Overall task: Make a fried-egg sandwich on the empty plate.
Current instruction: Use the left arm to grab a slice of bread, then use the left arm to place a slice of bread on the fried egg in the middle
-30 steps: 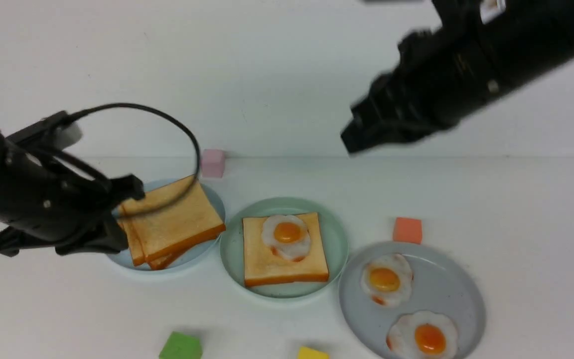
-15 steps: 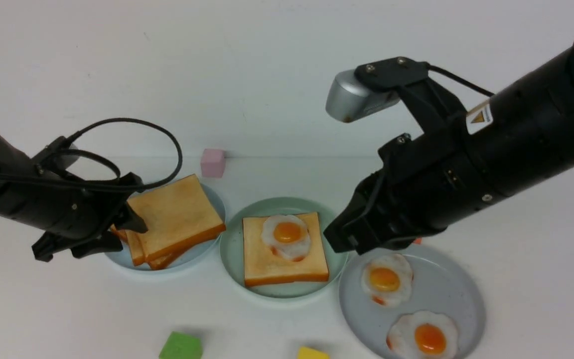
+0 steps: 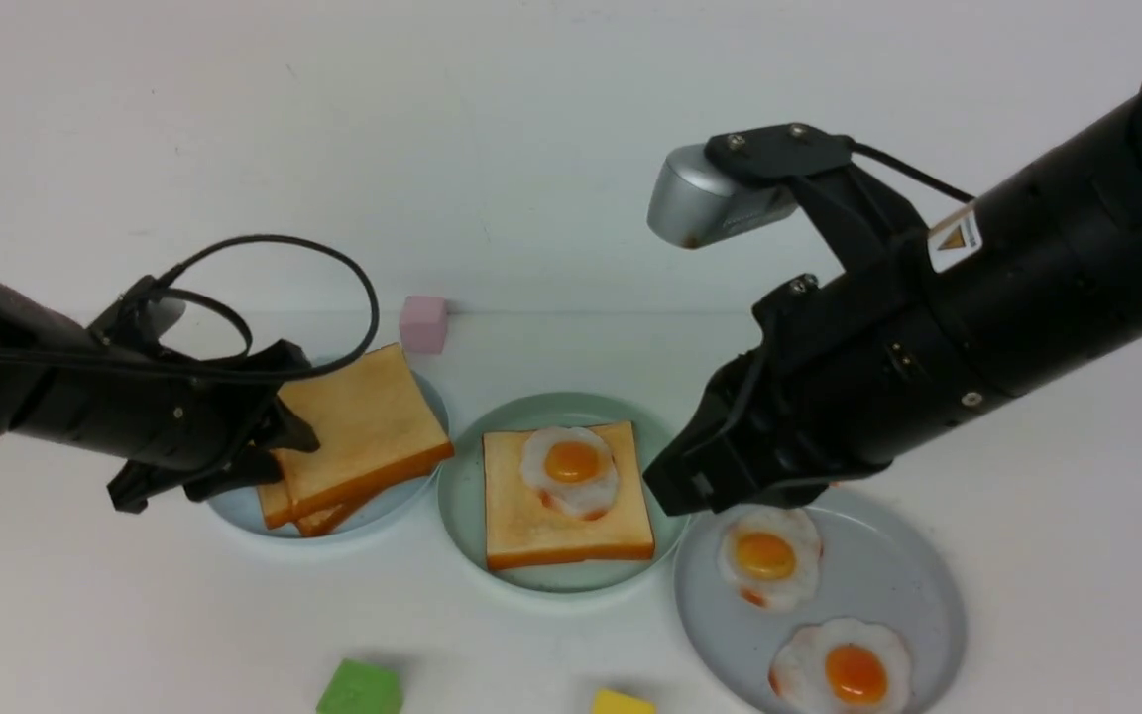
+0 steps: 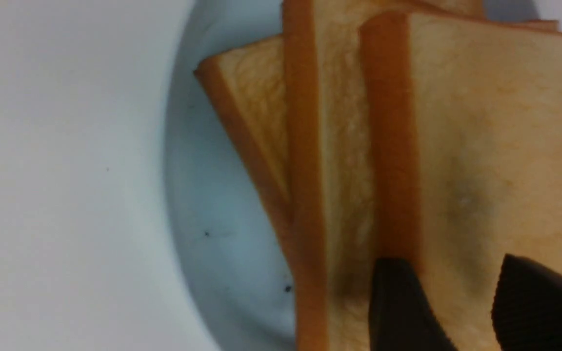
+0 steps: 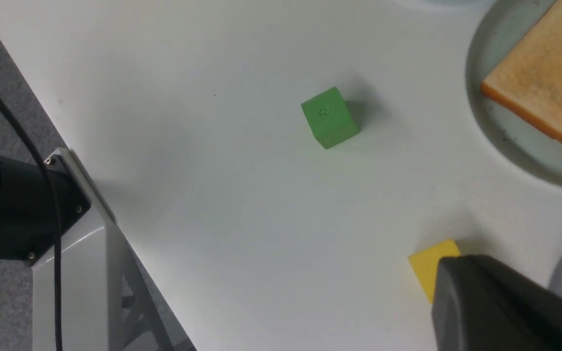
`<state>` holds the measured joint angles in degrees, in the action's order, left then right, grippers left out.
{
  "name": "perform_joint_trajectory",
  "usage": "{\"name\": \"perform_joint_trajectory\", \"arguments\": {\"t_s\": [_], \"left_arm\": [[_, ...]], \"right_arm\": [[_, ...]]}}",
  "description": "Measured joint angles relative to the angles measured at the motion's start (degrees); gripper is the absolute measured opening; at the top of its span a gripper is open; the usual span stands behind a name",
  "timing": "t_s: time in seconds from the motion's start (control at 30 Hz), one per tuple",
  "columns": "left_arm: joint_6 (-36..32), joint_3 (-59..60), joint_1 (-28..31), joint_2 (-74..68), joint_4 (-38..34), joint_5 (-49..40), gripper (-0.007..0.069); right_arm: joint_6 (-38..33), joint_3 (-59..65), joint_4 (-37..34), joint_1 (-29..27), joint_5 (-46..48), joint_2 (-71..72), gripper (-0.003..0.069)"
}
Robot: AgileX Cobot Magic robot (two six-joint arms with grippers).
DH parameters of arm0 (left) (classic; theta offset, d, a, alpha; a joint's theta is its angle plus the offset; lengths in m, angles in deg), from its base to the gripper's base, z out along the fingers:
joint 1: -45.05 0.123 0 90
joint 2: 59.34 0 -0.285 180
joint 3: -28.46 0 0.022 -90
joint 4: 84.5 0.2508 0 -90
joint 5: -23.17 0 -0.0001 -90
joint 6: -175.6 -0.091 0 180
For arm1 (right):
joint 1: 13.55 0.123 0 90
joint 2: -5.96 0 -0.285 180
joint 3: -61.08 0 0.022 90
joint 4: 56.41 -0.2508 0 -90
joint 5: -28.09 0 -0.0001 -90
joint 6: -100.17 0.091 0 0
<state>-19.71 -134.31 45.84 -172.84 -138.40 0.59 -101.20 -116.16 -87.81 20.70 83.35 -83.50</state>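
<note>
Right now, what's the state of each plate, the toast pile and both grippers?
mint-green plate: one toast slice, egg on top, uncovered.
pale blue plate: holds askew toast pile.
grey plate: holds two fried eggs.
left gripper: open at the pile.
right gripper: shut, empty.

white table (image 3: 1027, 397) | golden toast (image 3: 541, 526), orange-brown crust (image 3: 571, 556) | white egg (image 3: 578, 498), orange yolk (image 3: 572, 461) | mint-green plate (image 3: 457, 506) | green cube (image 3: 360, 689) | yellow cube (image 3: 623, 704) | pink cube (image 3: 423, 323)

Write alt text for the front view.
A toast slice topped with a fried egg sits on the mint-green plate at centre. The left gripper is at the toast pile on the blue plate; the right gripper hangs near the grey plate, which bears two more eggs.
</note>
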Motion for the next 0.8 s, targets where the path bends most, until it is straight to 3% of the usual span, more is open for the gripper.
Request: {"name": "perform_joint_trajectory", "arguments": {"t_s": [0.27, 0.47, 0.5, 0.67, 0.8], "left_arm": [[-1.68, -0.45, 0.06, -0.81, -0.78, 0.07, 0.0247], [-5.69, -0.45, 0.13, -0.88, -2.38, -0.82, 0.0073], [-8.23, -0.45, 0.21, -0.82, -4.16, -1.89, 0.0039], [-19.58, -0.45, 0.25, 0.09, -12.99, -9.99, 0.0036], [-25.57, -0.45, -0.99, 0.50, -20.16, -14.76, 0.0036]], "right_arm": [[0.06, 0.00, 0.05, 0.00, 0.53, 0.00, 0.0031], [0.06, 0.00, 0.05, 0.00, 1.23, 0.00, 0.0036], [0.06, 0.00, 0.05, 0.00, 1.45, 0.00, 0.0039], [0.99, 0.00, 0.74, 0.00, 2.04, 0.11, 0.0052], [7.17, 0.00, 4.27, 0.00, 1.88, 0.58, 0.0062]]}}
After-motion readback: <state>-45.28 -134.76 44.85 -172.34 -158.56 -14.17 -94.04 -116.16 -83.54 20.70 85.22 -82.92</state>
